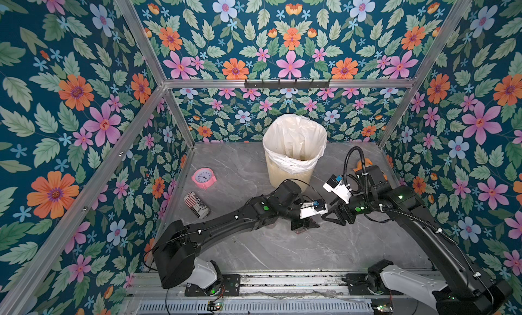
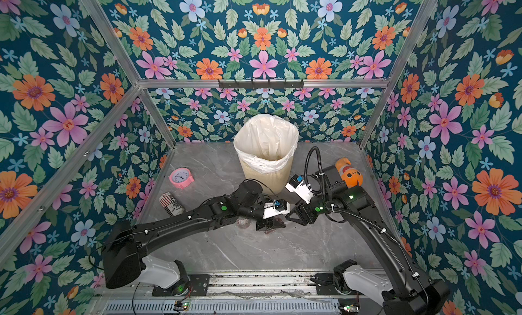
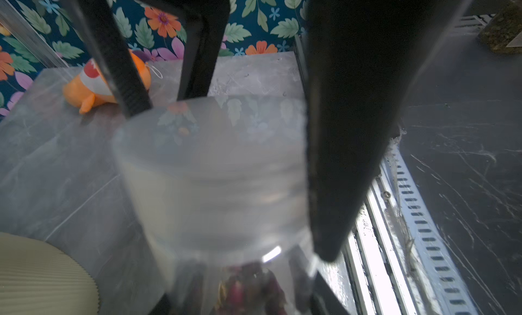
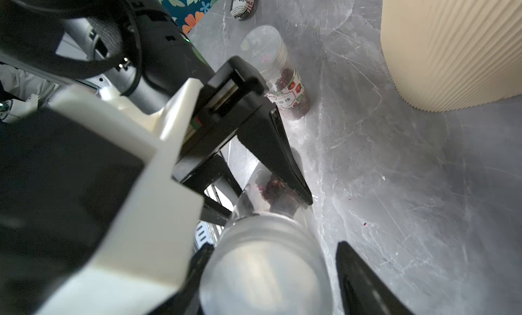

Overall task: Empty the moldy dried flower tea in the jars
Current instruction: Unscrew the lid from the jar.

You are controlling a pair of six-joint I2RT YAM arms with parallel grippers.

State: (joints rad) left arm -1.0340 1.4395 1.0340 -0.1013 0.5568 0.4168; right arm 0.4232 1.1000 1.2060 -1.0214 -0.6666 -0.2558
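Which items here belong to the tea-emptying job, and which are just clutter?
Job: plain jar, labelled jar, dried flower tea, lined bin (likely the dump spot).
Lying about: pink clock, patterned can, orange toy.

The bin (image 1: 285,178) stands at the table's (image 1: 282,251) back, clock (image 1: 204,178) and can (image 1: 197,205) left, toy (image 2: 349,173) right, jar (image 4: 262,271) in front

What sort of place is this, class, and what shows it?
Probably a staged robot test booth: aluminium frame, printed floral wall panels, and two robot arms mounted on a base rail.
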